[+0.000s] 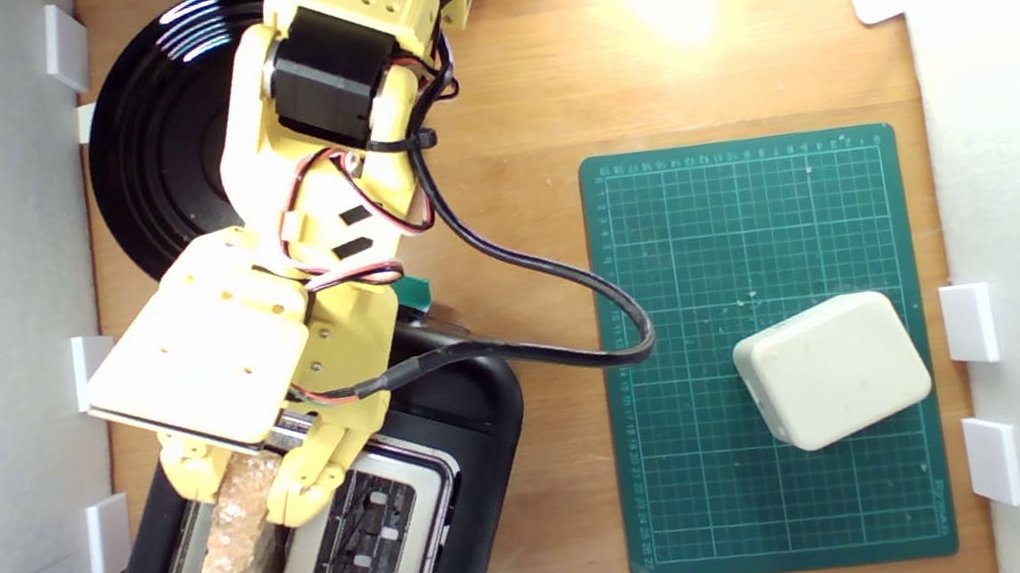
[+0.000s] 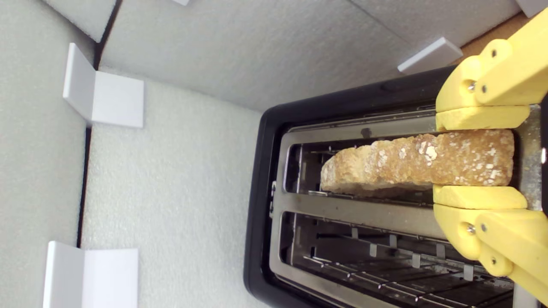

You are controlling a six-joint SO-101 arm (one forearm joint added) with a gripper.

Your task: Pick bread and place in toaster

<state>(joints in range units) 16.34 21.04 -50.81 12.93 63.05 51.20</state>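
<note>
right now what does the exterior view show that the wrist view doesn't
Only the exterior view shows the black plate, green cutting mat, white block and arm cable. Both views show the fingers pressed on the bread's flat faces and the inside of the other slot. Both show the gripper holding the bread in a toaster slot.

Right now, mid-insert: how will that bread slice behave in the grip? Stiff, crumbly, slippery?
Probably stiff: the bread juts sideways from the hand over the toaster slot without visibly sagging. Likely light, since two small pads hold it at one end. The rough, floury bread should resist slipping but may shed crumbs.
</note>
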